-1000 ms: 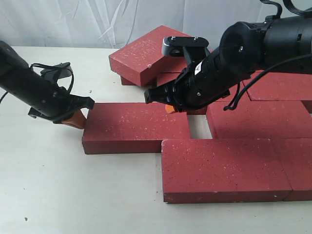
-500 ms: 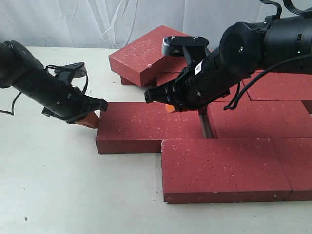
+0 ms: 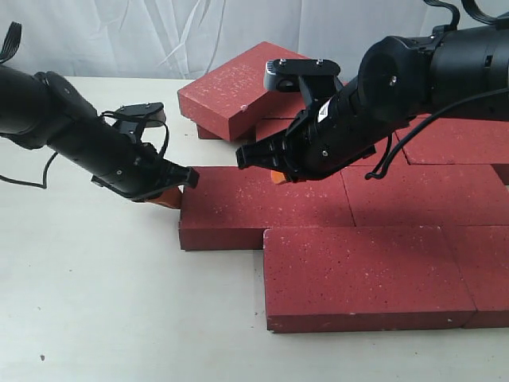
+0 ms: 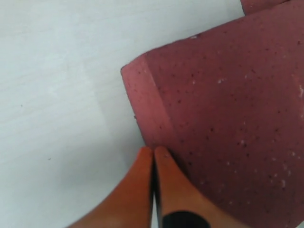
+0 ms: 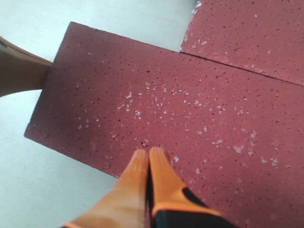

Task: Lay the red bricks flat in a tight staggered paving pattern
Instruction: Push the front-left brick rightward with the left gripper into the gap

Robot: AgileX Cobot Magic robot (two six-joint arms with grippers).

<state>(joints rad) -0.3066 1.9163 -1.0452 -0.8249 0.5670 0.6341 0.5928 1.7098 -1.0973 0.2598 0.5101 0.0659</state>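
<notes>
Fingers together on both: left gripper (image 4: 153, 154) butts end of loose brick (image 3: 262, 208), right gripper (image 5: 148, 154) over its top; push square.

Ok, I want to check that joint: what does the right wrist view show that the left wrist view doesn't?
Only the right wrist view: the end brick with more of its top, its thin seam with the neighbouring brick, and the right gripper, shut. Only the left wrist view: that brick's end face, where the left gripper, shut, touches it. Both: the end brick, the left gripper and the pale table.
</notes>
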